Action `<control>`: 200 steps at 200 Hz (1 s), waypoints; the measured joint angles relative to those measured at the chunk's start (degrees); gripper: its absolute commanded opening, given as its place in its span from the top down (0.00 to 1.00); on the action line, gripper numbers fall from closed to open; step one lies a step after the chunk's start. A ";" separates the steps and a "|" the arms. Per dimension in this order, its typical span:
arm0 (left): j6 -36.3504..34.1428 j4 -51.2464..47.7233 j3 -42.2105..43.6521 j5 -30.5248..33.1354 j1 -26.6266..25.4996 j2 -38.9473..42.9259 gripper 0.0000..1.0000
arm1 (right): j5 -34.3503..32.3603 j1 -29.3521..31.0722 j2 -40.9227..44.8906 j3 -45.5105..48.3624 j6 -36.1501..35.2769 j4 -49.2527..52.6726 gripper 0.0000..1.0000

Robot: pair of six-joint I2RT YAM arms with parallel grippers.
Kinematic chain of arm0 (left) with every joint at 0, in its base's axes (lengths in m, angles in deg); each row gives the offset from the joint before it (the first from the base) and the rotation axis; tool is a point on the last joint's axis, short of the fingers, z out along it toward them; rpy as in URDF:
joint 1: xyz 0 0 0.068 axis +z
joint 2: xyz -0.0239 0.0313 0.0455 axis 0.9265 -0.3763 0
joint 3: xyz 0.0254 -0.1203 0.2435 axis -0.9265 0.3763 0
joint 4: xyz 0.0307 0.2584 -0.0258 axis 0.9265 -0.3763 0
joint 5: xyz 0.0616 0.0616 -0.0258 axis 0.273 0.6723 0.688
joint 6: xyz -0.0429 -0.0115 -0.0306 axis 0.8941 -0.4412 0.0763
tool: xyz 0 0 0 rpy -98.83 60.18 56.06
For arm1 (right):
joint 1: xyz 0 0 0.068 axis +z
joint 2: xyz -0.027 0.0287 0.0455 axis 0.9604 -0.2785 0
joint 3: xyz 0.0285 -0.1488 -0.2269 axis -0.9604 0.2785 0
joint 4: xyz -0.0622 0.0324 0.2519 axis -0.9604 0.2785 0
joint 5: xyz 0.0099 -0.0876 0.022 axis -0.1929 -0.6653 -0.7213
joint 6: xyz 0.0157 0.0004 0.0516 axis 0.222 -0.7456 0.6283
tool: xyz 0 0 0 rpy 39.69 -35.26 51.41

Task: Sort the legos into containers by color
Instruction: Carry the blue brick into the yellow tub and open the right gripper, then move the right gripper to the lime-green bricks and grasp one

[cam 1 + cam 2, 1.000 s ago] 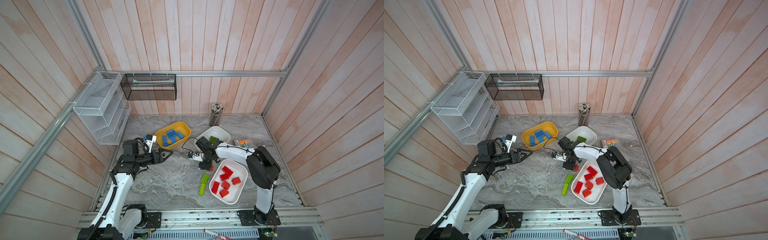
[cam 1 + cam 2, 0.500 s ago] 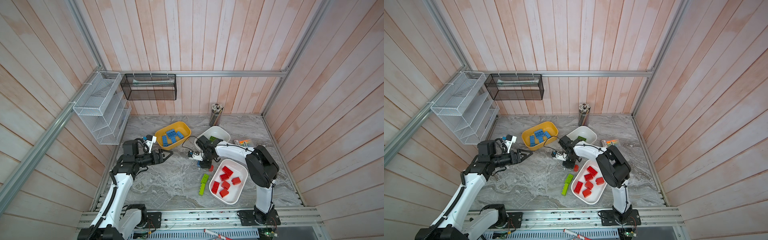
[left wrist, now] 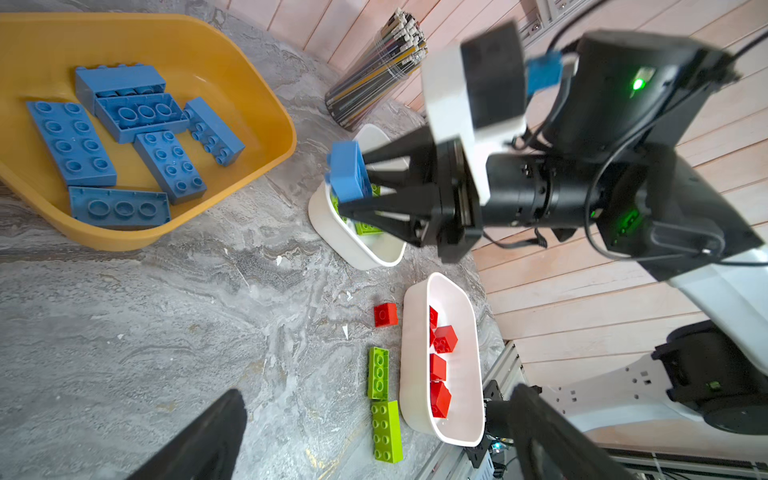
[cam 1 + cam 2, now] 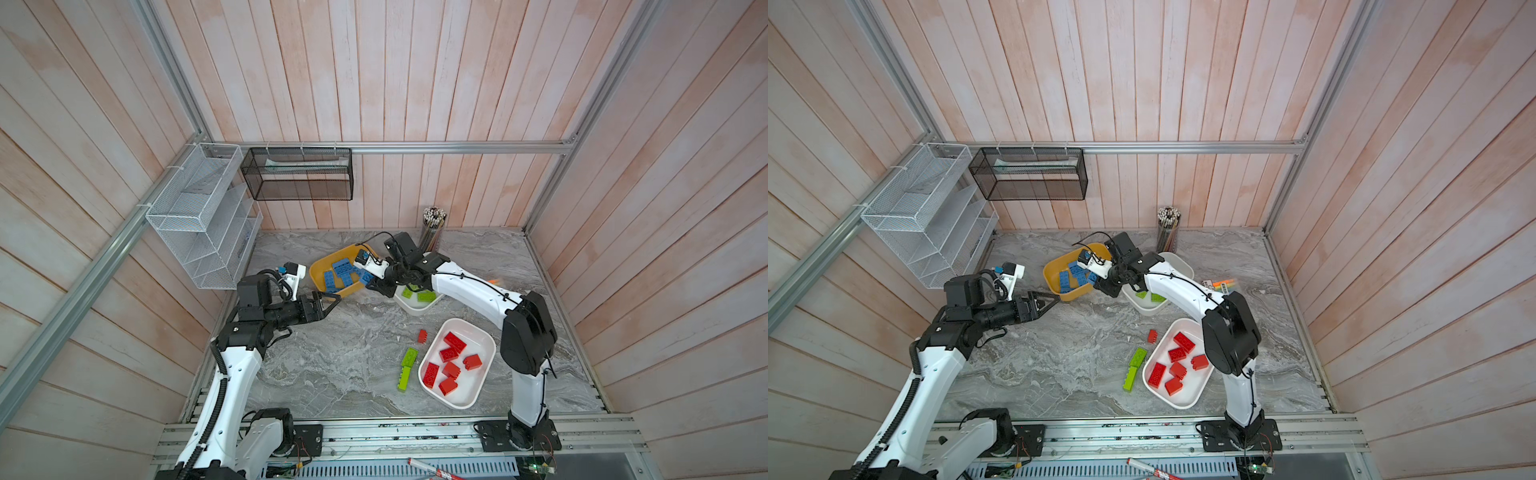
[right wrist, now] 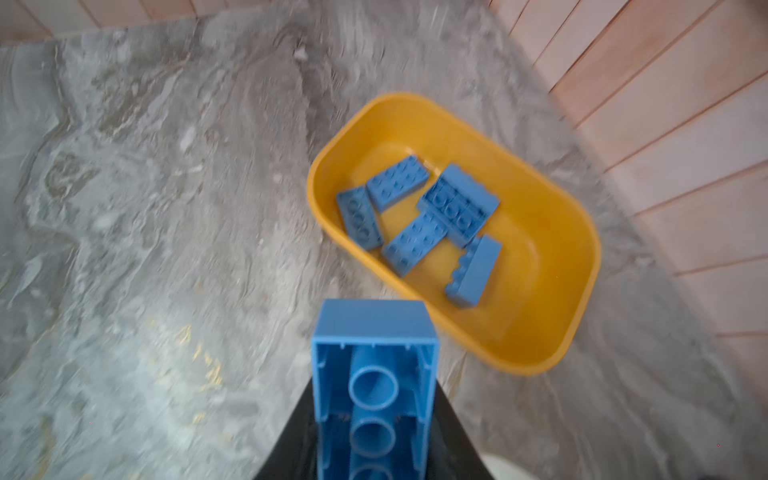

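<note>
One blue brick point(image 5: 374, 374) sits clamped between the fingers of my right gripper point(image 3: 352, 185), raised just right of the yellow tub point(image 4: 322, 270).
Other blue bricks point(image 3: 70, 143) lie inside that tub. My left gripper point(image 4: 332, 300) hangs with its jaws spread wide, close to the tub's near rim. The far white tub point(image 4: 415, 311) holds green bricks point(image 4: 426, 296) and the near white tub point(image 4: 478, 392) holds red bricks point(image 4: 453, 343). One loose red brick point(image 4: 422, 336) and two loose green bricks point(image 4: 409, 357) lie on the table point(image 4: 332, 374), just left of the near white tub.
</note>
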State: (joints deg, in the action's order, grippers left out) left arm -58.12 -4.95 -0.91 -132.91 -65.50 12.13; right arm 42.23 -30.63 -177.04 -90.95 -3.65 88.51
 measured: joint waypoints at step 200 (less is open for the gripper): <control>-2.36 -3.32 0.04 1.22 0.87 0.09 0.00 | -11.56 -4.15 -22.36 -23.65 0.37 4.57 0.40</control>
State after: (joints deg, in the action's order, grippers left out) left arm -60.48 -8.27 -0.87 -131.69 -64.63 12.21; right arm 30.67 -34.78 -199.40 -114.60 -3.28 93.07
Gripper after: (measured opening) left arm 0.999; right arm 0.598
